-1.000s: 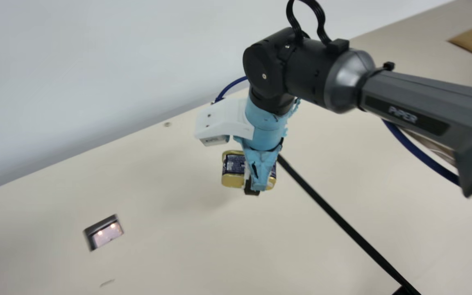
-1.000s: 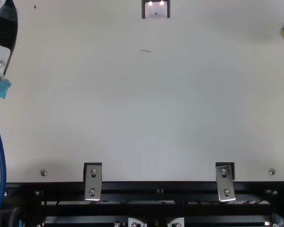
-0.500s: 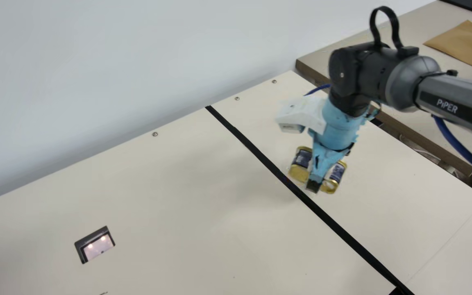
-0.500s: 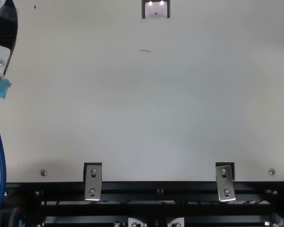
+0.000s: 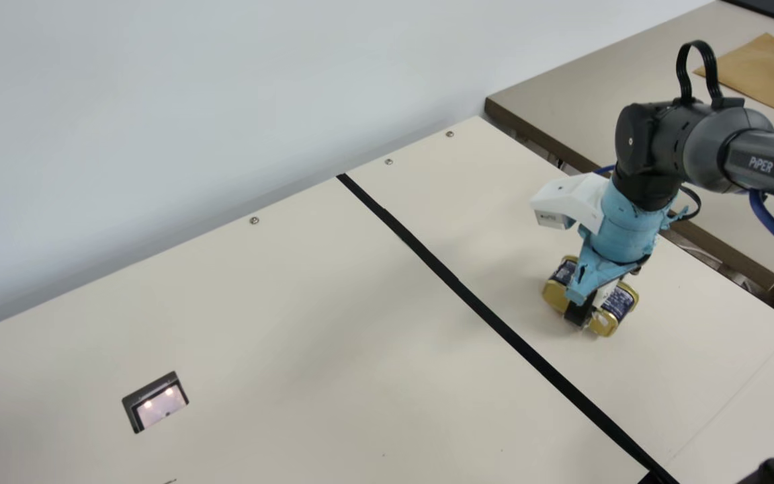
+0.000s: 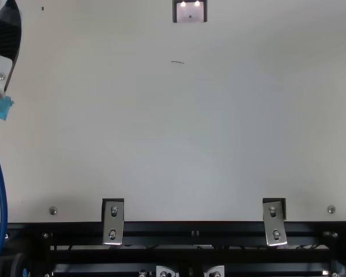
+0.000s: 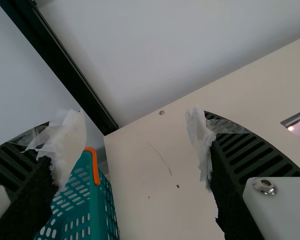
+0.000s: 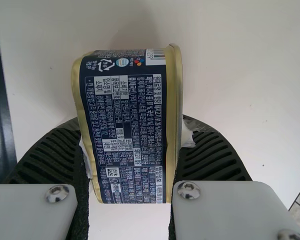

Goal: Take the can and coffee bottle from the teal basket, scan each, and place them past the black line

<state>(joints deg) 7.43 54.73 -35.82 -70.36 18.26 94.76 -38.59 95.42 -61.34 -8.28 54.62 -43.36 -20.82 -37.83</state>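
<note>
By the right gripper, closed partway, the can was clasped across its middle, past the nearby black line. The left gripper was held wide open, the teal basket being seen beyond one finger.
</note>
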